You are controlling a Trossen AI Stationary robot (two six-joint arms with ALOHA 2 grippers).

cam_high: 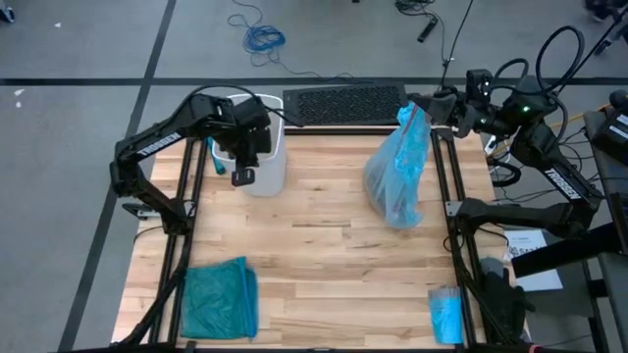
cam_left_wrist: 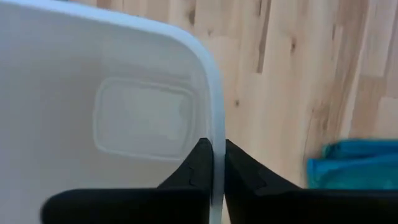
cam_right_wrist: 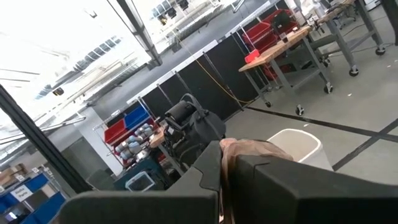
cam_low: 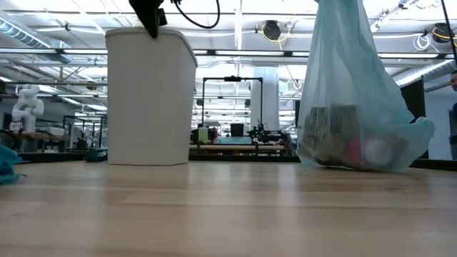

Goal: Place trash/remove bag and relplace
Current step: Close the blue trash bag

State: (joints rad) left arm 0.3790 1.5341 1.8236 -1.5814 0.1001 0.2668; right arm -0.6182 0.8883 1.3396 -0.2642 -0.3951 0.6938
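Pale wooden table (cam_high: pixel 324 255) carries a white bin (cam_low: pixel 150 96), its rim pinched between the narrow fingers of the left gripper (cam_left_wrist: pixel 217 163). Well apart from it, the right gripper (cam_high: pixel 424 106) is clamped on the neck of the bag (cam_high: pixel 397 176), the trash (cam_low: pixel 350 146) inside, its bottom resting on the wood. A sideways pull could tip the bin, whose wall is thin. The bag sits close to the table's right edge; between bin and bag lies bare wood to move in.

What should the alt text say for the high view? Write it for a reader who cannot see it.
Seen from above, the right hand holds up a pale blue bag with trash, its base on the wooden table. The left hand grips the rim of an empty white bin. A teal-green bag lies near the front left corner.
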